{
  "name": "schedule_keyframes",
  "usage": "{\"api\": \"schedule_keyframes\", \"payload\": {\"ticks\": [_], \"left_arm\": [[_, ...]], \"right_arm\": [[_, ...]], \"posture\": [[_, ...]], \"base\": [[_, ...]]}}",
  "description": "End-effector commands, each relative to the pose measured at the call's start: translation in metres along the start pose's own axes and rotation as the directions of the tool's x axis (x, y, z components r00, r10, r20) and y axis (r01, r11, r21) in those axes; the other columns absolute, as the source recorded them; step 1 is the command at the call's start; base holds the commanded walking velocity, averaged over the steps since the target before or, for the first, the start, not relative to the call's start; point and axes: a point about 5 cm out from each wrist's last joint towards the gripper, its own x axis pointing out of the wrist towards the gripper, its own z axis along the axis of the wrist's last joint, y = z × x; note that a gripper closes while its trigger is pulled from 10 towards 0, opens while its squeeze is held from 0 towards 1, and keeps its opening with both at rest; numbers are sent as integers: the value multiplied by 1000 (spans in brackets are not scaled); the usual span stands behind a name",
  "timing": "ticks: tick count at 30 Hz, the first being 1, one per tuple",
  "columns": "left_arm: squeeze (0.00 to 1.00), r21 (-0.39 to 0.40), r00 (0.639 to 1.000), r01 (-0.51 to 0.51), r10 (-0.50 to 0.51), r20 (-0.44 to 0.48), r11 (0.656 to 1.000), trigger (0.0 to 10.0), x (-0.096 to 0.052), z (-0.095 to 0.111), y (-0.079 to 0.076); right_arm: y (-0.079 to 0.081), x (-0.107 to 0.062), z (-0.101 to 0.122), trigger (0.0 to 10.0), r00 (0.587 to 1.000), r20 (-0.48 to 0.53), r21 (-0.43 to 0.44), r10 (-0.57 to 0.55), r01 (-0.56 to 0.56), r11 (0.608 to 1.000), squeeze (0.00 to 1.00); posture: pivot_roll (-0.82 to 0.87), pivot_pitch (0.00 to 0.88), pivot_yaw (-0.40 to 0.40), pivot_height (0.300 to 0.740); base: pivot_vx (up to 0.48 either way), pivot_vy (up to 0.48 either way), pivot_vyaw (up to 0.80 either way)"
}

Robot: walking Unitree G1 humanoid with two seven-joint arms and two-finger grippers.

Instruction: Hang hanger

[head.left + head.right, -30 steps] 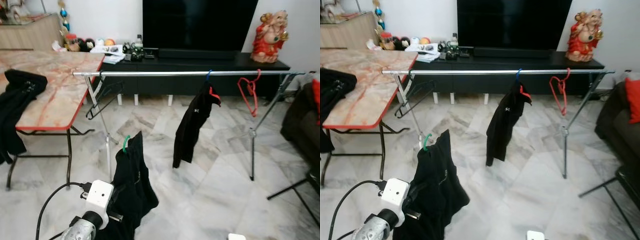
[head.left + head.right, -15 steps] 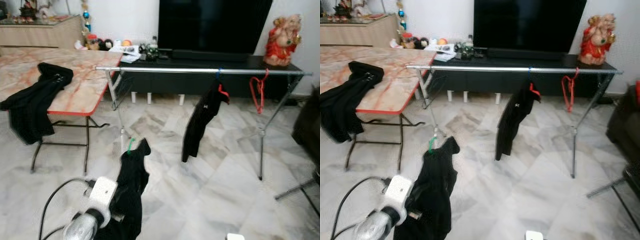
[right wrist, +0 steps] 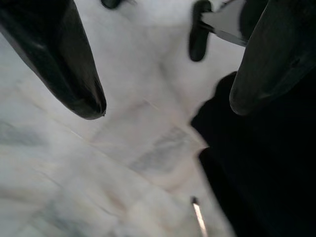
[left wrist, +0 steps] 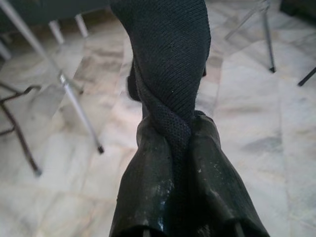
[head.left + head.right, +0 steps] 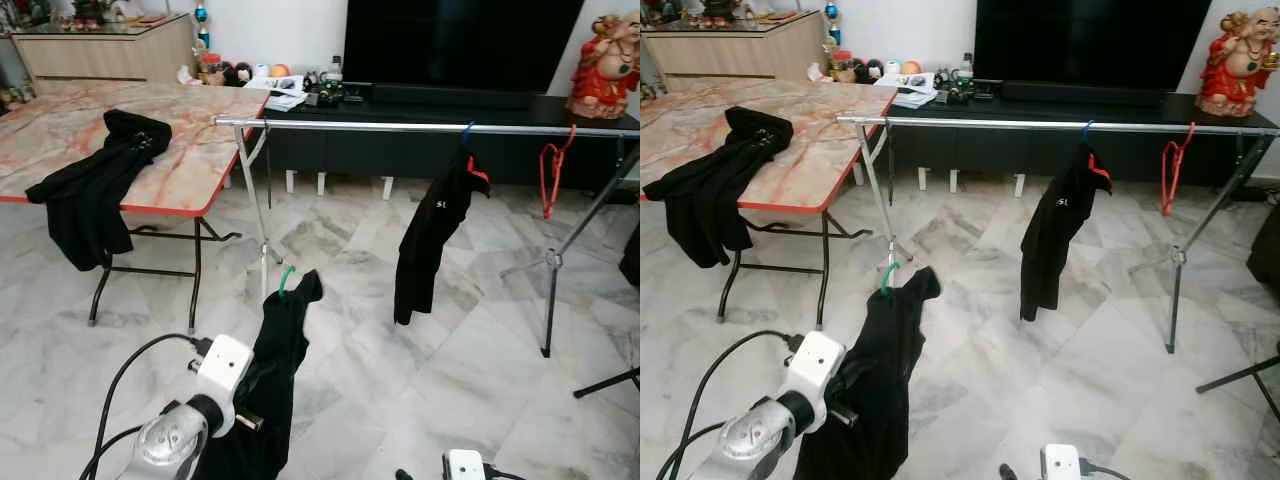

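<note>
1. Left eye view: we are carrying the black garment on its green hanger above our left gripper; the rail stands well ahead. Risk: cloth slipping.
2. Left wrist view: our fingers are clenching twisted cloth, not hanger.
3. Right wrist view: our right gripper is hanging released.

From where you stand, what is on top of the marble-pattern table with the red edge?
A black garment lies on the marble-pattern table, hanging over its near red edge. The rest of the visible top is bare. What lies under the garment is covered.
</note>
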Motion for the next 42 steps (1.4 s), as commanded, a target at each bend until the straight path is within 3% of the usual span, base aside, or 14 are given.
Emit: {"api": "schedule_keyframes", "payload": {"ticks": [1,4,15,18,25,28,29,30,31,32,33,35,37,42], "left_arm": [[0,-5,997,39,-38,71,999,10000,3,19,-3],[0,-13,990,105,-103,93,994,10000,5,31,-7],[0,-4,971,213,-211,109,977,10000,7,41,-20],[0,-17,959,267,-264,107,964,10000,6,42,-26],[0,-18,940,326,-322,114,945,10000,7,49,-34],[0,-12,930,352,-348,118,936,10000,7,51,-38],[0,-10,928,357,-354,118,934,10000,7,52,-39],[0,-10,928,357,-354,118,934,10000,7,52,-39],[0,-9,927,360,-356,117,933,10000,8,52,-40],[0,-9,927,360,-356,117,933,10000,8,52,-40],[0,-8,927,361,-358,117,933,10000,8,53,-40],[0,-6,926,361,-358,122,933,10000,9,55,-40],[0,-1,923,365,-362,129,931,10000,10,58,-42],[0,2,921,369,-365,133,930,10000,11,59,-44]], "right_arm": [[3,2,5,10000,998,30,-3,48,-48,999,0],[10,1,8,10000,985,69,21,159,-161,987,0],[11,0,12,10000,972,139,27,192,-197,980,0],[15,-1,15,10000,949,195,51,249,-263,963,0],[20,-2,16,10000,922,199,22,333,-344,939,0],[28,3,51,10000,834,318,-70,451,-454,888,0],[33,6,85,10000,759,411,-151,506,-490,858,0],[33,6,85,10000,759,411,-151,506,-490,858,0],[36,6,109,10000,701,466,-206,540,-507,837,0],[36,6,109,10000,701,466,-206,540,-507,837,0],[39,4,126,10000,656,512,-237,555,-513,825,0],[30,2,151,10000,598,669,-111,441,-506,855,0],[21,1,166,10000,562,752,1,346,-525,851,0],[20,2,171,10000,554,762,24,336,-542,840,0]], "posture": [[138,0,-25,740],[137,0,-24,740],[128,0,-22,740],[123,0,-17,740],[121,0,-17,740],[120,0,-17,740],[115,0,-18,740],[115,0,-18,740],[115,0,-18,740],[115,0,-18,740],[120,0,-24,740],[127,0,-33,740],[132,0,-42,740],[138,0,-50,740]], "base": [[0,0,0],[0,0,0],[0,0,0],[0,0,0],[0,0,0],[0,0,0],[0,0,0],[0,0,0],[0,0,0],[0,0,0],[0,0,0],[0,0,0],[0,0,0],[0,0,0]]}}
